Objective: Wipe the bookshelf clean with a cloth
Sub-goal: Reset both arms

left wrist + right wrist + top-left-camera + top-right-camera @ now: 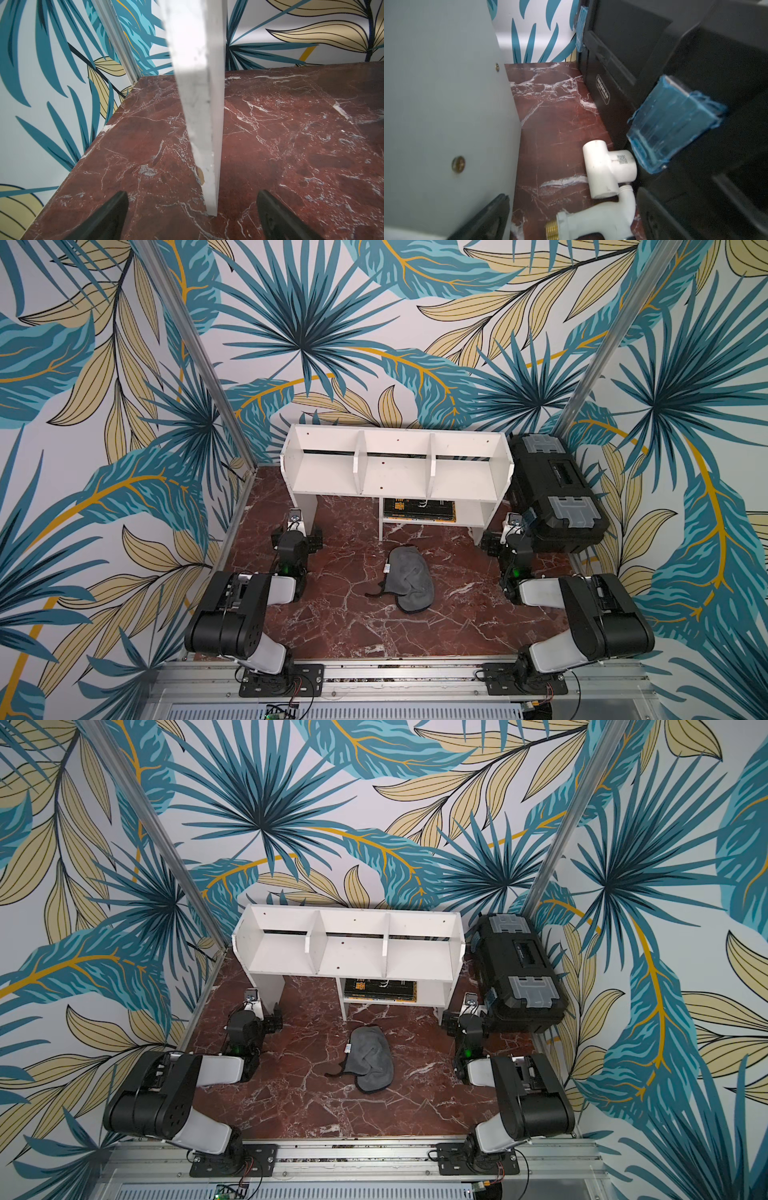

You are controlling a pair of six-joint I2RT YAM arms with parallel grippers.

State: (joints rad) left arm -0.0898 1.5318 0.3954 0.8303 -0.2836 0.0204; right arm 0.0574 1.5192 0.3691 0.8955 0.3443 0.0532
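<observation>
Red marble tabletop (353,626): I see the cloth (409,583) crumpled at centre frame, dark grey, white tag (387,568) up, below the white bookshelf (395,472). Left gripper (192,193) and right gripper (572,193) gape wide, empty.

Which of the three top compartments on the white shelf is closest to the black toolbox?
The end compartment on the robot's right of the bookshelf: it alone sits beside the toolbox; the other two lie past the dividers.

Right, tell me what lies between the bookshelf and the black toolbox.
A white plastic tap fitting lies on the marble between the bookshelf and the toolbox; only the right wrist view shows it.
</observation>
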